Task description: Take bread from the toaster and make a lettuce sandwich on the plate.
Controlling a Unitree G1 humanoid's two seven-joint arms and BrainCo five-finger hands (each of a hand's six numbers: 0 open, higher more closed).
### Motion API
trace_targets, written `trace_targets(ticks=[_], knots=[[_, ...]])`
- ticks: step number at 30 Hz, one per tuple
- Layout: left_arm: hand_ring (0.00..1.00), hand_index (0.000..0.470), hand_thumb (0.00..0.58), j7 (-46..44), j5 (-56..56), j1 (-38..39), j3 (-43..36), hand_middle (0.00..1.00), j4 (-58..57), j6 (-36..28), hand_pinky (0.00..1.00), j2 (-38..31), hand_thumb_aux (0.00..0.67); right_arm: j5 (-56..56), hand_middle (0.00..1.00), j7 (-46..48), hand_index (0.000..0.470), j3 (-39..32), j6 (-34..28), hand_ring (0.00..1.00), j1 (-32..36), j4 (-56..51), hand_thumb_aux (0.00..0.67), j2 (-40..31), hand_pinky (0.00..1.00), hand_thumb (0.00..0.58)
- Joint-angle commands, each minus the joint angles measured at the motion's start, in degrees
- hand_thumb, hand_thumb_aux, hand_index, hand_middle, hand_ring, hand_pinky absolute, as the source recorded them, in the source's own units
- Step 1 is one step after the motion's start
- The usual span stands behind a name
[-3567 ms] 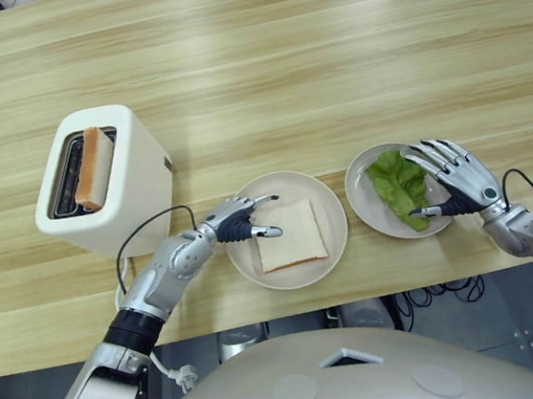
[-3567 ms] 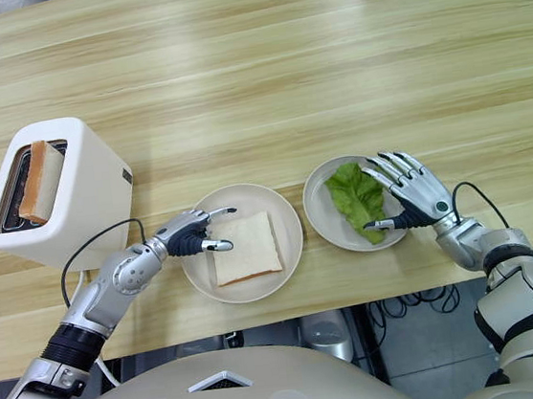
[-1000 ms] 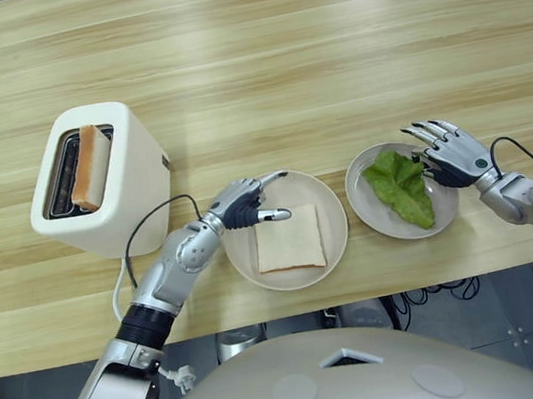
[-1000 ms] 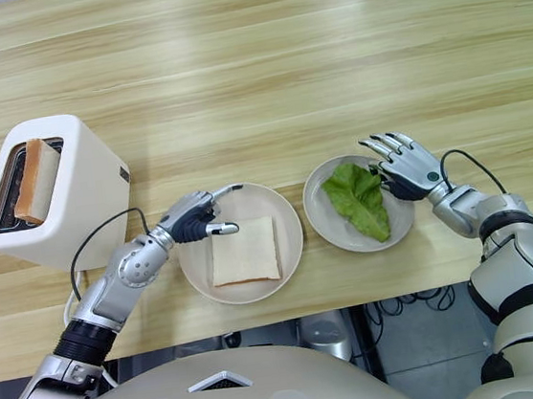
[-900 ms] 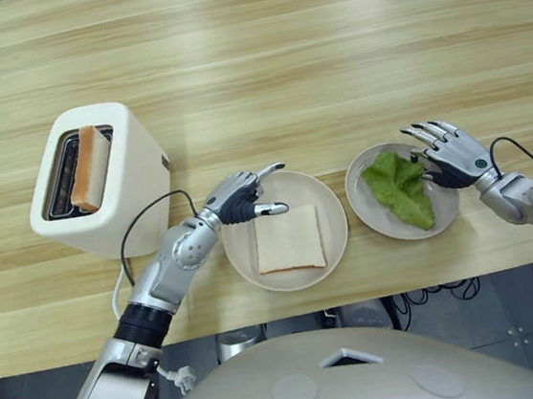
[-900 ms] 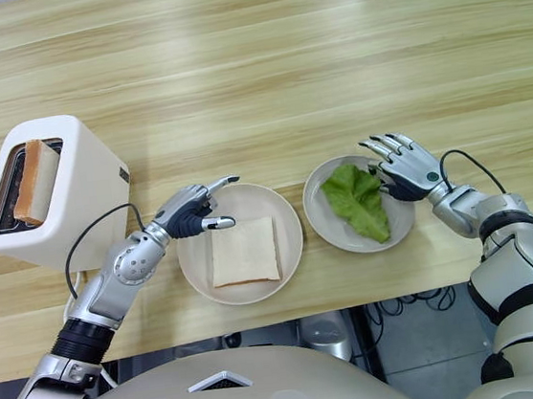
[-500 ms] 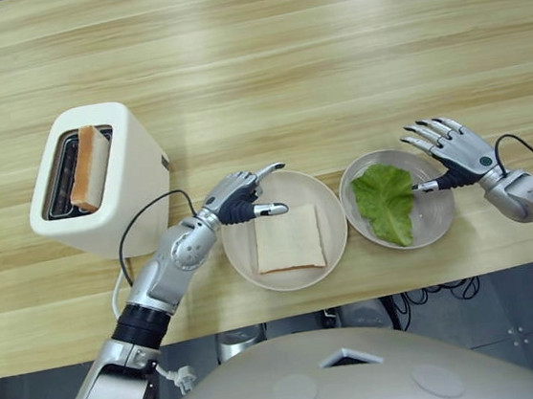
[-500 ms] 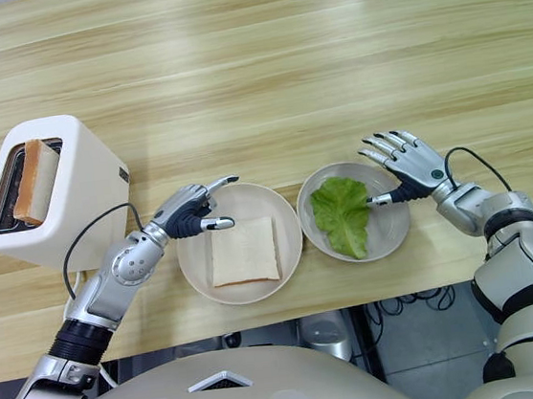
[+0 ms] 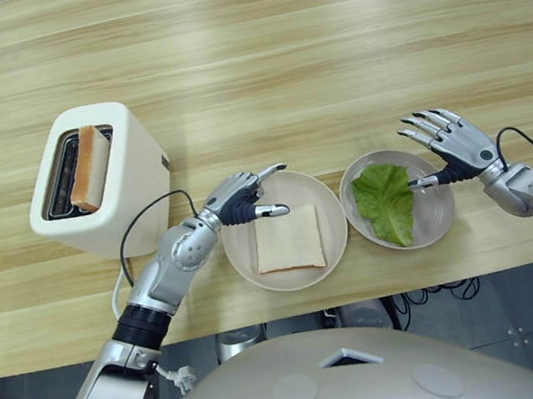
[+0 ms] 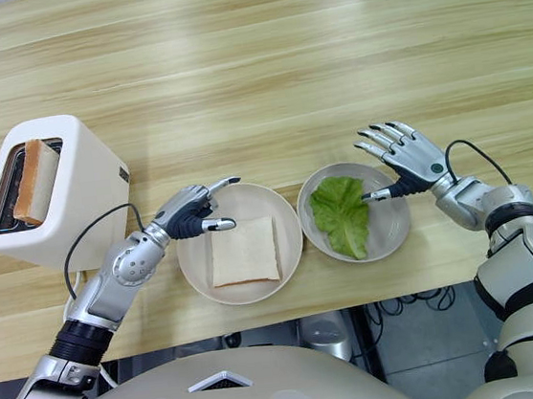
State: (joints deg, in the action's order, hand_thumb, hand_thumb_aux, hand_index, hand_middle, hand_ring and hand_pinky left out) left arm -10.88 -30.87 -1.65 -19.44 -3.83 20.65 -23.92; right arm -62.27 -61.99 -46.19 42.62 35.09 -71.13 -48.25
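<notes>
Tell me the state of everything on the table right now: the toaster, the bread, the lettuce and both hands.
Toaster: upright, cord attached.
Toaster slice: standing in a slot, top sticking out.
Plate slice: lying flat on the bread plate, nothing on it.
Lettuce: lying on the lettuce plate, not on bread.
Left hand: empty, at the bread plate's left rim.
Right hand: open, empty, at the lettuce plate's right rim.

We see a lab test setup: a toaster [image 9: 101, 185] on a wide wooden table [image 9: 325, 39], loose cables [image 9: 420, 296] on the floor [image 9: 497, 322] past its near edge.
</notes>
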Motion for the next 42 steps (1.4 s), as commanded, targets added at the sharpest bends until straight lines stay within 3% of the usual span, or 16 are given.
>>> trace_targets(ticks=[1,2,5,16,31,37,38,42], knots=[[1.0,0.0,0.0,-0.6,-0.2,0.5,-0.4,1.0,-0.4,-0.8,1.0,-0.2,0.0,-0.5,0.0,-1.8,0.0,-0.1,1.2,0.0,-1.0,1.3,0.0,-1.2,0.0,0.0],[1.0,0.0,0.0,-0.6,-0.3,0.6,-0.5,1.0,-0.5,-0.8,1.0,-0.2,0.0,-0.5,0.0,-2.4,0.0,0.0,1.2,0.0,-1.1,1.5,0.0,-1.3,0.0,0.0],[1.0,0.0,0.0,-0.5,-0.5,0.8,-0.7,1.0,-0.5,-0.8,1.0,-0.1,0.0,-0.6,0.0,-4.3,0.056,0.0,1.4,0.0,-1.8,2.2,0.081,-1.6,0.0,0.132],[1.0,0.0,0.0,-0.7,-0.7,1.4,-1.2,1.0,-0.8,-0.8,1.0,-0.2,0.0,-0.2,0.0,-4.7,0.054,0.7,-0.7,0.0,-2.1,1.8,0.079,-2.6,0.0,0.128],[1.0,0.0,0.0,-1.2,-0.7,1.4,-1.7,1.0,-1.1,-1.0,1.0,-0.2,0.0,1.8,0.0,-6.0,0.052,3.3,5.2,0.0,-3.7,9.4,0.076,-3.0,0.0,0.124],[1.0,0.0,0.0,-1.2,-0.7,1.3,-1.7,1.0,-1.1,-1.2,1.0,0.0,0.0,-0.6,0.0,-5.0,0.056,2.0,4.0,0.0,-5.0,9.4,0.081,-2.7,0.0,0.132],[1.0,0.0,0.0,-1.3,-0.7,1.2,-1.7,1.0,-1.1,-1.2,1.0,0.0,0.0,-1.1,0.0,-5.1,0.278,1.6,3.4,0.0,-5.2,8.7,0.405,-2.6,0.0,0.489],[1.0,0.0,0.0,-1.3,-0.6,1.1,-1.6,1.0,-1.1,-1.3,1.0,-0.1,0.0,-2.2,0.0,-5.2,0.258,0.8,2.5,0.0,-5.7,7.0,0.376,-2.5,0.0,0.468]])
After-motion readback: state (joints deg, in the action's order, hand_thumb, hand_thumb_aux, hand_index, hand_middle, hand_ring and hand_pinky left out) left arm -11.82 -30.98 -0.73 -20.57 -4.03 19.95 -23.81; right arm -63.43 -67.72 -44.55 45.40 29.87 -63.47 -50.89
